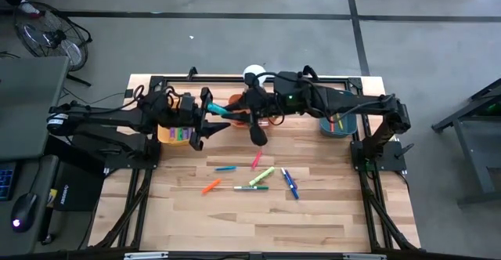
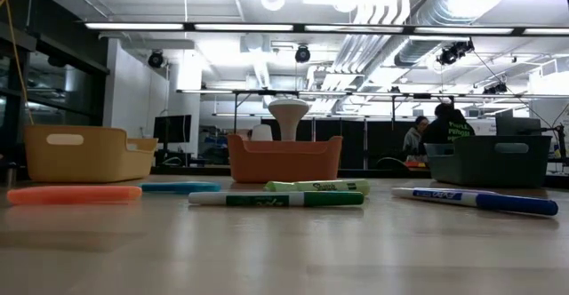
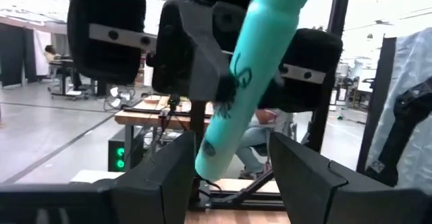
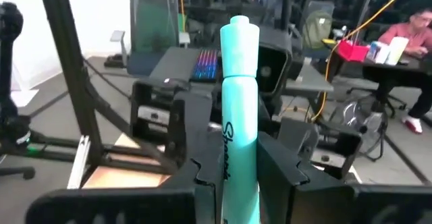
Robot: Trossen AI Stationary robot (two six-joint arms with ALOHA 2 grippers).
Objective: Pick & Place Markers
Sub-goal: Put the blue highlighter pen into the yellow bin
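- In the high view your two arms reach toward each other across the upper middle of the frame, meeting just above the orange bin point(image 1: 270, 119).
- Your right gripper point(image 4: 239, 177) has its fingers clamped on a teal marker point(image 4: 239, 96); in the right wrist view the marker stands up between the two dark fingers, its capped end pointing away from the camera.
- Your left gripper point(image 1: 205, 119) faces the right one with its fingers apart. In the left wrist view the teal marker point(image 3: 253, 75) slants through the gap between them; you cannot tell from the frames whether the left fingers touch it.
- In the high view the teal marker point(image 1: 221, 110) shows as a short bar between the two grippers, left of centre in the upper half.
- The yellow bin point(image 1: 174, 133) lies under your left arm and holds several markers, purple and green among them.
- The teal bin point(image 1: 338, 124) sits at the upper right of the table point(image 1: 313, 213), under your right arm, with a red marker and another showing inside.
- What the orange bin holds is hidden by the grippers.
- Loose markers lie in the middle of the table: an orange marker point(image 1: 210, 186), a pink marker point(image 1: 256, 160), a light green marker point(image 1: 261, 176), a dark green marker point(image 1: 250, 188), a small blue marker point(image 1: 225, 168) and a blue-and-white marker point(image 1: 290, 183).
- In the low view the three bins stand in a row behind these markers.
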